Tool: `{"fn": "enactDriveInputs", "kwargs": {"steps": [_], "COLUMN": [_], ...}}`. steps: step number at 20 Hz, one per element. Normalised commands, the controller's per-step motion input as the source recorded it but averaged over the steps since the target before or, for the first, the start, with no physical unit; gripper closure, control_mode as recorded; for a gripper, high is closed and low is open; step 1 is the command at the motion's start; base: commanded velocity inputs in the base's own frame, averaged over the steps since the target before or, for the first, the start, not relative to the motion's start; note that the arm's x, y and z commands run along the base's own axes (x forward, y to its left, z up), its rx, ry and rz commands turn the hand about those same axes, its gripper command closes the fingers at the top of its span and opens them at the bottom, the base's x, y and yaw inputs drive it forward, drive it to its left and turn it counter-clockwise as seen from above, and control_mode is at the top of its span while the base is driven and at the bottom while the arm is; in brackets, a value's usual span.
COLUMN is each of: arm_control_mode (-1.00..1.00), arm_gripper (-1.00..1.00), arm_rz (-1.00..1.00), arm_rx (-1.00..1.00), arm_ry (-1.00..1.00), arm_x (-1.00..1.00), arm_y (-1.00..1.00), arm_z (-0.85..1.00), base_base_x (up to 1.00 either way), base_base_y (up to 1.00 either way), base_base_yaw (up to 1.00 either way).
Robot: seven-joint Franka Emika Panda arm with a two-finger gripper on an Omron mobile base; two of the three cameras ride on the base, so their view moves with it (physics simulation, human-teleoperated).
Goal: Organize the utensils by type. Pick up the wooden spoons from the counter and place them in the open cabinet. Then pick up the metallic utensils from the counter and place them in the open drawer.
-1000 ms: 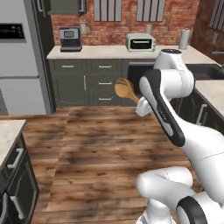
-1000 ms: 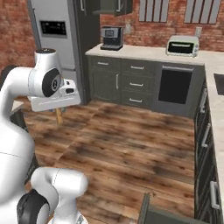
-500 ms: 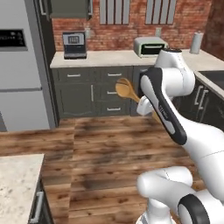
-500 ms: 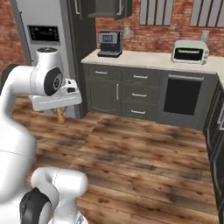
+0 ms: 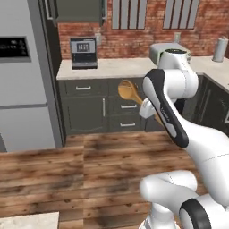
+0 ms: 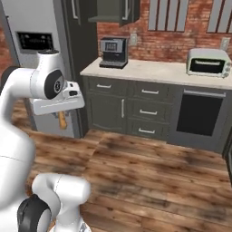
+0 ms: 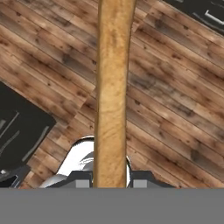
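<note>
A light-brown wooden spoon (image 5: 131,92) with a round, shallow bowl and a long straight handle is held in the two-finger gripper (image 7: 111,180), whose dark jaws are closed narrowly on the handle. Seen from the hand view, the grained handle runs straight up the middle over the brown plank floor (image 7: 175,109). In the left base view the bowl is raised in mid-air, in front of the far dark grey cupboard fronts (image 5: 85,112) beneath the beige speckled stone counter (image 5: 112,68).
</note>
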Motion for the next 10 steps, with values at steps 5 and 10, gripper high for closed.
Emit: {"fn": "enactDriveInputs", "kwargs": {"steps": [5,10], "arm_control_mode": [1.00,1.00], "arm_gripper": [1.00,1.00], "arm_rz": [0.00,0.00], "arm_rx": [0.00,0.00], "arm_ry": [0.00,0.00], "arm_x": [0.00,0.00], "arm_y": [0.00,0.00], "arm_z": [0.00,0.00], "base_base_x": [1.00,1.00], "base_base_y": [0.01,0.04], "base_base_yaw": [0.01,0.06]}}
